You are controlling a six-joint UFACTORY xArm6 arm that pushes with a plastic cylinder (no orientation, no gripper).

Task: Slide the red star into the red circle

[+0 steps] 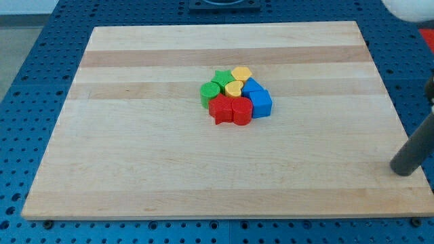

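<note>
The red star (220,109) lies in a tight cluster of blocks near the board's middle, at the cluster's lower left. The red circle (241,111) touches it on its right side. My tip (405,169) is the lower end of the dark rod at the view's right edge, far to the right of and below the cluster, over the board's right rim.
In the same cluster are a green circle (209,93), a green star (222,78), a yellow block (241,73), a yellow heart-like block (234,88) and two blue blocks (253,86) (262,104). The wooden board (135,149) lies on a blue perforated table.
</note>
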